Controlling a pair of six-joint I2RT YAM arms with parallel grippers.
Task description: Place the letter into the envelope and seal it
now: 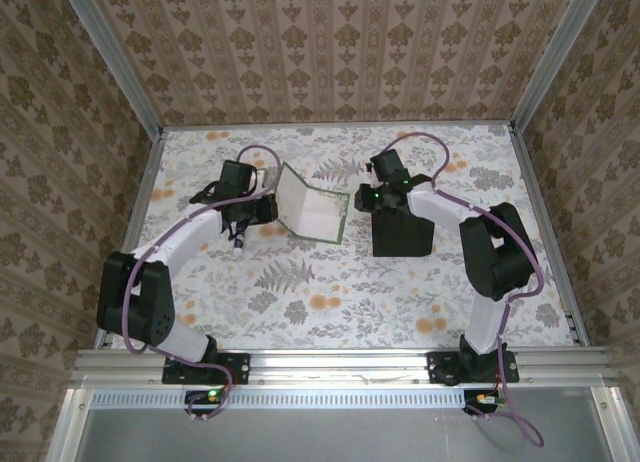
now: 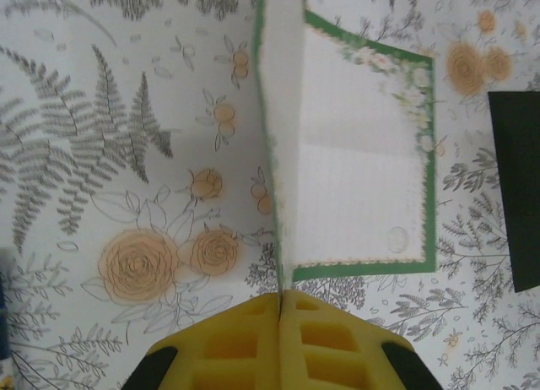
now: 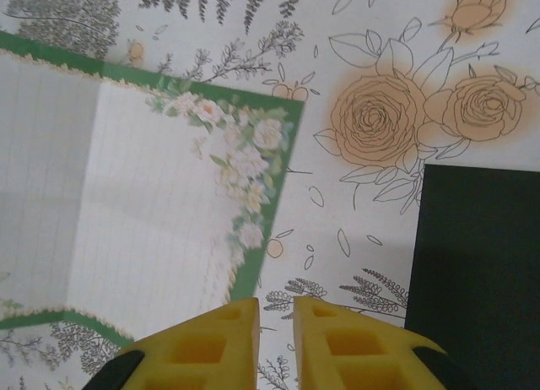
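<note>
The letter point(image 1: 318, 212), white with a green border and a flower corner, lies folded at the table's middle, its left part standing up. My left gripper point(image 1: 268, 198) is shut on the raised part's edge; in the left wrist view the yellow jaws point(image 2: 280, 297) pinch the letter point(image 2: 363, 154) at its near corner. The black envelope point(image 1: 403, 234) lies flat to the right of the letter. My right gripper point(image 1: 372, 196) hovers between them. In the right wrist view the right gripper point(image 3: 277, 306) is slightly open with nothing between its jaws, the letter point(image 3: 152, 204) on its left and the envelope point(image 3: 477, 255) on its right.
A floral cloth point(image 1: 330, 302) covers the table, fenced by metal rails point(image 1: 340, 360) at the front and sides. A small white-and-blue object point(image 1: 238, 248) lies just in front of the left gripper. Open cloth lies nearer the arm bases.
</note>
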